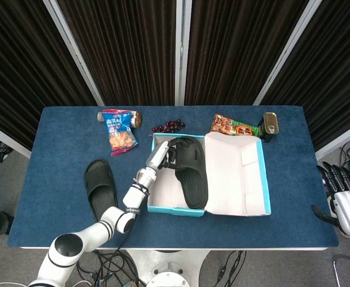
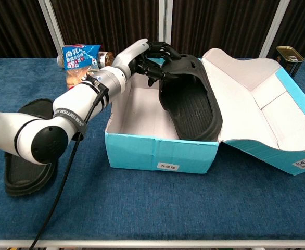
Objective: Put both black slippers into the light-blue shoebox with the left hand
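Blue cloth covers the rectangular table [image 1: 61, 203], and on it sits the light-blue cardboard shoebox [image 1: 176, 208] with its white-lined lid [image 1: 235, 179] folded open to the right. The white left arm [image 2: 64, 114] reaches across from the near left edge into the box. One black rubber slipper [image 2: 191, 104] is inside the shoebox, along its right side, heel end toward the front wall, toe end raised at the back. The left hand [image 2: 153, 58] has its dark fingers closed around that slipper's strap end. The other black rubber slipper [image 1: 100, 190] lies flat on the table left of the box, well apart from it. At the table's right edge the right hand [image 1: 345, 200] hangs off the cloth with fingers spread, holding nothing. Along the far side lie a blue snack bag [image 1: 119, 128], an orange-and-green snack packet [image 1: 235, 127], a small metal tin [image 1: 271, 124] and a bunch of dark grapes [image 1: 168, 126].
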